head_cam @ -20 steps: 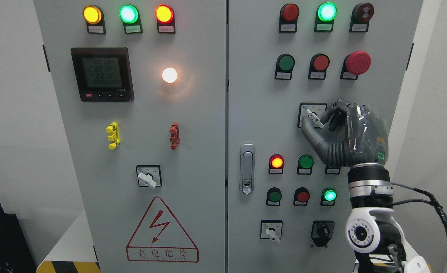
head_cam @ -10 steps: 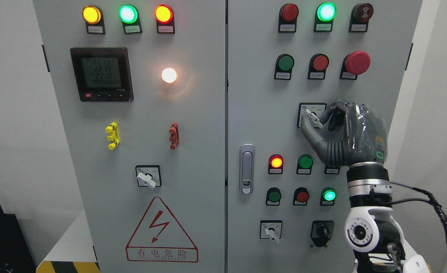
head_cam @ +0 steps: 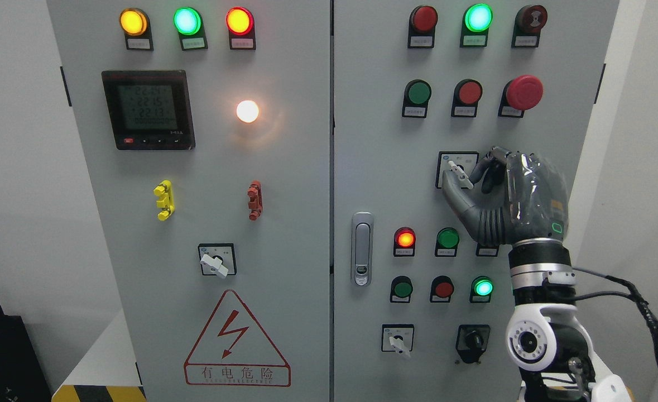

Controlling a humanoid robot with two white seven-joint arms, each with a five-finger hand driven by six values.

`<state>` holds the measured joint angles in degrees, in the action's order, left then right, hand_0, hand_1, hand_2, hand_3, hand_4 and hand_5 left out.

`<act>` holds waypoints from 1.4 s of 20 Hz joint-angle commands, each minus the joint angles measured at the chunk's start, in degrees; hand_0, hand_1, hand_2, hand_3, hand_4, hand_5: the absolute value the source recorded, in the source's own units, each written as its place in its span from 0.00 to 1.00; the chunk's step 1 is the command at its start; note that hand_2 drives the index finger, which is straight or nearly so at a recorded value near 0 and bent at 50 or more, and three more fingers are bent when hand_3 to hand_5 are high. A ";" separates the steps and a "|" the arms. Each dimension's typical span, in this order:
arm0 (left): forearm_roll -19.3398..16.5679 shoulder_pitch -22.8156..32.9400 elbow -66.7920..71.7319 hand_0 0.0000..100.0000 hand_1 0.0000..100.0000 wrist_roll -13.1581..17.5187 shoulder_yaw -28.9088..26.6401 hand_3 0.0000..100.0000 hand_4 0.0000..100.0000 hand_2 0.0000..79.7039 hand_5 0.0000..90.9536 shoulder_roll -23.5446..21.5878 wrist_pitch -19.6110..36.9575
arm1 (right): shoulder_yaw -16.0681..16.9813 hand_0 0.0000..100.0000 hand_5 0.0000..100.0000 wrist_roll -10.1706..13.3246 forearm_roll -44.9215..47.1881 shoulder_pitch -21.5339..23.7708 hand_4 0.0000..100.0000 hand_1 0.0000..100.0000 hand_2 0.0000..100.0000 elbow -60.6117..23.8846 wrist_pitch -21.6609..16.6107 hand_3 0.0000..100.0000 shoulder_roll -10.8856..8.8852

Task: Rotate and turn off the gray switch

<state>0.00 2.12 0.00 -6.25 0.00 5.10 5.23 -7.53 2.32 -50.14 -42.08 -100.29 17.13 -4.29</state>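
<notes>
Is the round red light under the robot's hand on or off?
On. The red light glows bright orange at its middle, while the green light beside it looks dark.

Grey steel cabinet w/ two doors: left door [head_cam: 284, 234], right door [head_cam: 373, 139], silver latch handle [head_cam: 364, 248] on right door near the seam. Left door: black digital meter [head_cam: 148, 109] upper left, round glowing white lamp [head_cam: 248, 111] to its right; yellow clip [head_cam: 164, 200] and red clip [head_cam: 255, 200] side by side below; white-lever rotary switch [head_cam: 215, 261] under them, red triangular warning sign [head_cam: 236, 339] at btm. Right door: big red mushroom button [head_cam: 523, 92] upper right; gray rotary switch [head_cam: 457, 174] below it, mid-door; dark grey robot right hand [head_cam: 502, 195] touching it from the right, thumb under the lever, fingers at its right side. Black key switch [head_cam: 472, 340] btm right, just left of the arm.
</notes>
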 commanded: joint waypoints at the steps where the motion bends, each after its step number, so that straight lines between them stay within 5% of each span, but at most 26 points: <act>1: -0.44 -0.01 1.32 0.12 0.39 0.01 -1.85 0.00 0.00 0.00 0.00 0.00 -0.05 | -0.20 0.42 0.95 -0.04 -0.13 -0.02 0.76 0.44 0.71 0.09 0.01 0.89 0.07; 28: -0.44 -0.01 1.32 0.12 0.39 0.01 -1.85 0.00 0.00 0.00 0.00 0.00 -0.05 | -1.70 0.47 0.97 -0.21 -0.05 -0.90 0.79 0.43 0.73 1.41 0.01 0.94 1.74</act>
<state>0.00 2.12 0.00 -6.25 0.00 5.10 5.23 -8.72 2.11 -50.17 -42.67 -99.64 17.13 -3.57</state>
